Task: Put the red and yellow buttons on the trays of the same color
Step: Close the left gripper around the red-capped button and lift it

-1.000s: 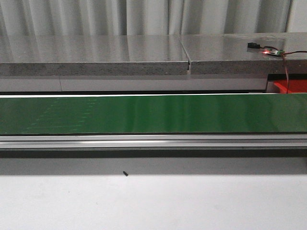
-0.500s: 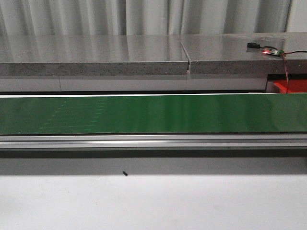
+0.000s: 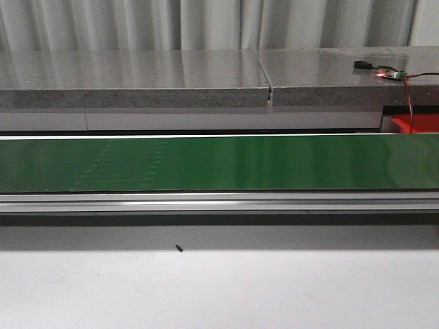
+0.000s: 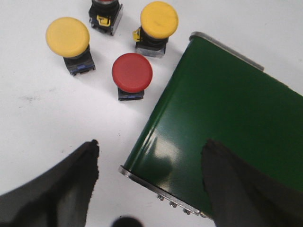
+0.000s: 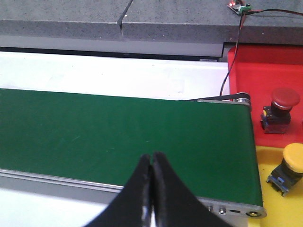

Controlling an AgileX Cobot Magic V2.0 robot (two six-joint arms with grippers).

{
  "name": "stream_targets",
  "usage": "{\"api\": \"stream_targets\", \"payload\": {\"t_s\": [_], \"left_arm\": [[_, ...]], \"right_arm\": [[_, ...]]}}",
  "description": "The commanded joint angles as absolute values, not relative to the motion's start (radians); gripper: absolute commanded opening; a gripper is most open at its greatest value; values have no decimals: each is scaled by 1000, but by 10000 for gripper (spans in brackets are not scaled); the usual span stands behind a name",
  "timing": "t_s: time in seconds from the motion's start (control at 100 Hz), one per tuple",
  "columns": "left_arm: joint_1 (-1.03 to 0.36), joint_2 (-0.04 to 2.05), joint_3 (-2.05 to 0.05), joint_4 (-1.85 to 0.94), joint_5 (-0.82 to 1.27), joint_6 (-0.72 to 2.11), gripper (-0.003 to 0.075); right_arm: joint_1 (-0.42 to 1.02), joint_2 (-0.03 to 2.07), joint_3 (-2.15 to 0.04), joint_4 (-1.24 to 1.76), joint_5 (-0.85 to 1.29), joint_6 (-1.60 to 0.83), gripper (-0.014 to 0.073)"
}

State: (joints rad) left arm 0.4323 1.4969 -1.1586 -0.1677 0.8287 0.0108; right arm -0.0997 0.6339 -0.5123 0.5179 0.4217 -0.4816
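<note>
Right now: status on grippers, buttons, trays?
Left gripper open, empty, over the belt end. Right gripper shut, empty. Loose on table: two red buttons, two yellow. Already placed: red one on red tray, yellow one on yellow tray. Belt clear.

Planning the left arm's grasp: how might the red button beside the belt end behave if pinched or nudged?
The red button has a wide domed cap over a narrower dark base, so it looks top-heavy and may tip if nudged. The glossy cap may slip; gripping the squarer base seems safer.
</note>
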Motion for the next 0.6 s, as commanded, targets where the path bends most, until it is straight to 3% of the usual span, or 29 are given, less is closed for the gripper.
{"api": "stream_targets", "payload": {"t_s": [0.0, 0.59], "left_arm": [[441, 1533, -1250, -187, 860, 0, 462], [441, 1884, -1597, -141, 1045, -43, 463]], "right_arm": [[-100, 630, -540, 538, 355, -492, -67], [-100, 630, -540, 540, 355, -492, -67]]}}
